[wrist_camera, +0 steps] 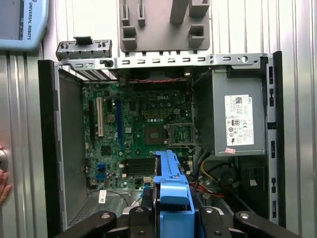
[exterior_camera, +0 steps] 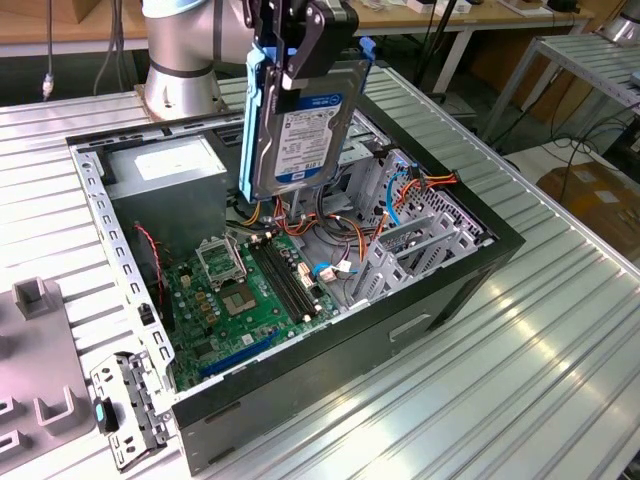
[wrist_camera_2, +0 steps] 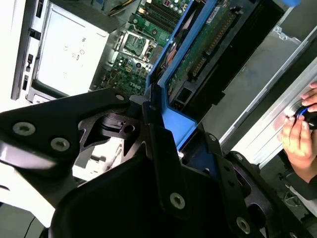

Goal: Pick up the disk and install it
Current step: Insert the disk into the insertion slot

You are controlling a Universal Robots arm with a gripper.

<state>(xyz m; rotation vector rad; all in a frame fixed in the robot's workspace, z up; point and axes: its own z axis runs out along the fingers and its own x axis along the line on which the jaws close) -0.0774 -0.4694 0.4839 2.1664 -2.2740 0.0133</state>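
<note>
The disk [exterior_camera: 300, 135] is a silver hard drive with a white-and-blue label in a bright blue bracket. It hangs upright above the open computer case [exterior_camera: 420, 300], over the cables at its far side. My gripper [exterior_camera: 305, 45] is shut on the bracket's upper end. In the second wrist view the black fingers [wrist_camera_2: 148, 129] clamp the blue bracket [wrist_camera_2: 173, 121], and the disk's green circuit-board underside [wrist_camera_2: 208, 44] runs away from them. In the first wrist view the blue bracket [wrist_camera: 171, 191] sits between the fingers, above the motherboard [wrist_camera: 143, 129].
A grey power-supply box [exterior_camera: 165, 165] with a white sticker fills the case's far corner on the exterior view's left. Orange and red cables [exterior_camera: 345, 225] lie under the disk. A grey holder [exterior_camera: 35, 370] and a loose metal bracket [exterior_camera: 125, 410] sit outside the case. A person's hand [wrist_camera_2: 299, 131] rests on the table edge.
</note>
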